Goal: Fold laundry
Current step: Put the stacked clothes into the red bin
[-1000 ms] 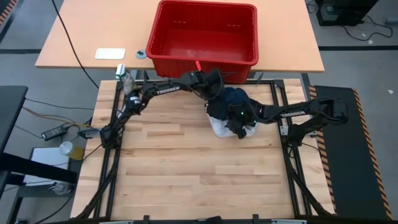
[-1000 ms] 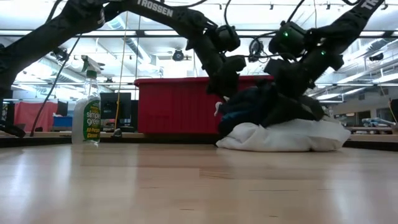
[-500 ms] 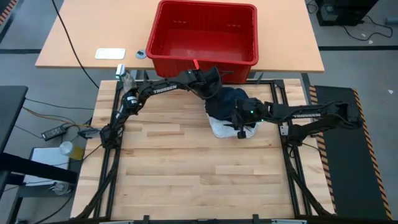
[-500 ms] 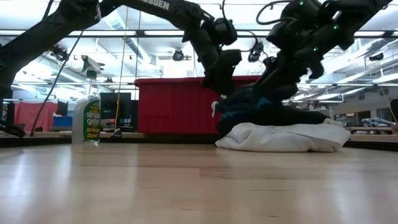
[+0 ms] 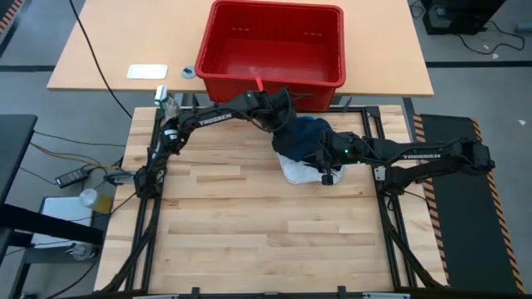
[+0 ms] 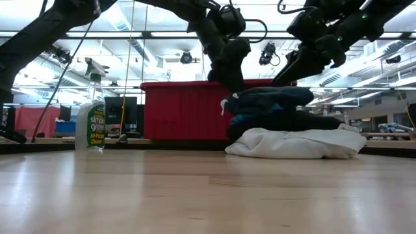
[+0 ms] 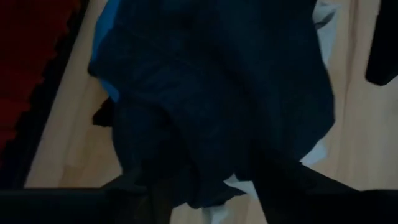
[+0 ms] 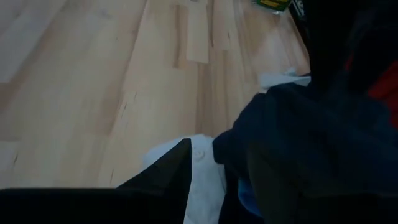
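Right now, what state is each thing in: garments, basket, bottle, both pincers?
Dark garment: folded, on top of the stack.
Blue garment: mostly covered, only an edge showing.
White garment: flat on the table, bottom of the stack.
Red basket: upright, nothing visible inside.
Spray bottle: standing upright.
Left pincer: above the stack's far edge.
Right pincer: lifted above the stack, holding nothing.

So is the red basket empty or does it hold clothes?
Empty: the high view shows the red basket with a bare floor, and the clothes pile lies on the table.
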